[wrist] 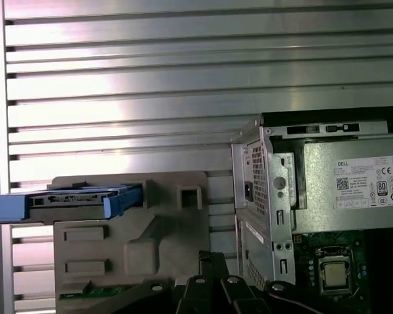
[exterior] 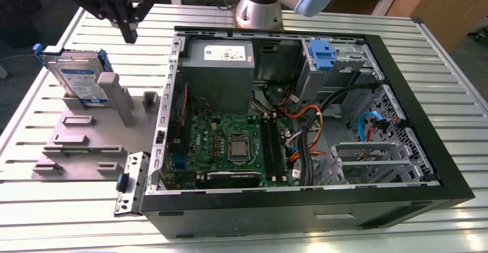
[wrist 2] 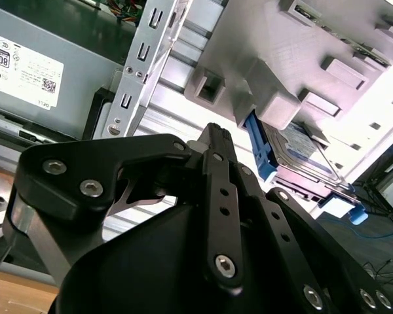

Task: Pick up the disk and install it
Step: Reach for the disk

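Disk: one
Grey holder: one
Computer case: one
Power supply box: one
Processor chip: one
Gripper: one
Slatted table: one

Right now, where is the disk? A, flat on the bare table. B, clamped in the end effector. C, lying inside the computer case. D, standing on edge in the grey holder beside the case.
D: the disk stands on edge in the grey holder outside the computer case, and the end effector hangs apart from it, holding nothing.

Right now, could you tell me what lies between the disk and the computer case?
The grey fixture's upright post and small block, in the exterior view.
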### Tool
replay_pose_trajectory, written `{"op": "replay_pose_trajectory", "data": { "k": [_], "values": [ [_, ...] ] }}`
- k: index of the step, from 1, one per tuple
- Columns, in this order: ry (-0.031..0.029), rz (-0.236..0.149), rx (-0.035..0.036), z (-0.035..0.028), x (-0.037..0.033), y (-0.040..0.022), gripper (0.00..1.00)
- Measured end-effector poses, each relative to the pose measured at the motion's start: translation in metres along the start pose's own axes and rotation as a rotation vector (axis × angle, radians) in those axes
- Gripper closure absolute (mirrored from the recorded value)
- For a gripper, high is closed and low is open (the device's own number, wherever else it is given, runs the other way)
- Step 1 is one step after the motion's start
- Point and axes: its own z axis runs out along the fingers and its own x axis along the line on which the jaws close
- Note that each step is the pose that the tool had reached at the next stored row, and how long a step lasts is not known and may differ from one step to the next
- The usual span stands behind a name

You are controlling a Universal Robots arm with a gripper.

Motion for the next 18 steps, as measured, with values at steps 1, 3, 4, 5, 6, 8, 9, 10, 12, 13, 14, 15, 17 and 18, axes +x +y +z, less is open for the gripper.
{"op": "replay_pose_trajectory", "data": {
  "k": [1,3,4,5,6,8,9,10,12,13,14,15,17,18],
  "values": [
    [0.0006,0.0,0.0,0.0,0.0,0.0,0.89],
    [0.0016,0.0,0.0001,0.0,0.0,0.0,0.89],
    [0.0022,0.0,0.0002,0.0,0.0,0.0,0.89],
    [0.0027,0.0,0.0002,0.0,0.0,0.0,0.89],
    [0.0032,0.0,0.0002,0.0,0.0,0.0,0.89],
    [0.0032,0.0,0.0003,0.0002,0.0005,0.0,0.89],
    [0.0032,0.0,0.0002,0.0003,0.0014,-0.0001,0.89],
    [0.0032,0.0,0.0003,0.0003,0.0029,-0.0002,0.89],
    [0.0032,0.0,0.0002,0.0003,0.0074,-0.0006,0.89],
    [0.0032,0.0,0.0003,0.0003,0.0099,-0.0008,0.89],
    [0.0032,0.0,0.0003,0.0004,0.0121,-0.0009,0.89],
    [0.0032,0.0,0.0002,0.0007,0.0142,-0.0011,0.89],
    [0.0031,0.0,0.0002,0.0014,0.018,-0.0015,0.89],
    [0.0031,0.0,0.0002,0.002,0.0196,-0.0016,0.89]
  ]
}}
